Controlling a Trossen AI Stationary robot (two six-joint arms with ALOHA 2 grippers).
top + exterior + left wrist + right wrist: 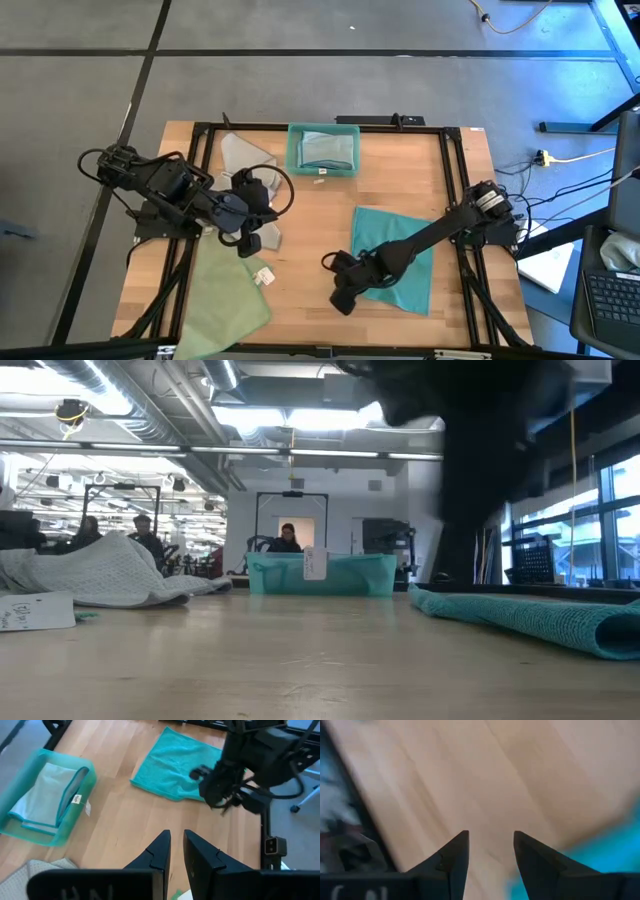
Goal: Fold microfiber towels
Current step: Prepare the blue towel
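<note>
A teal towel point(398, 252) lies spread on the right half of the table and also shows in the left wrist view point(172, 762) and the low view point(540, 618). My right gripper point(338, 296) hangs open over bare wood just off that towel's near left corner point(615, 857), with nothing between its fingers point(456, 851). My left gripper point(248, 243) hovers at the table's left with only a narrow gap point(176, 834) and holds nothing. Below it lie a pale green towel point(225, 300) with a white tag point(264, 276) and a grey towel point(243, 155).
A teal plastic bin point(323, 171) stands at the far middle with folded cloths point(325, 148) inside. Black frame rails point(452, 180) run along the table's sides. Bare wood point(310, 230) lies between the two arms. People sit in the room beyond the far edge point(287, 538).
</note>
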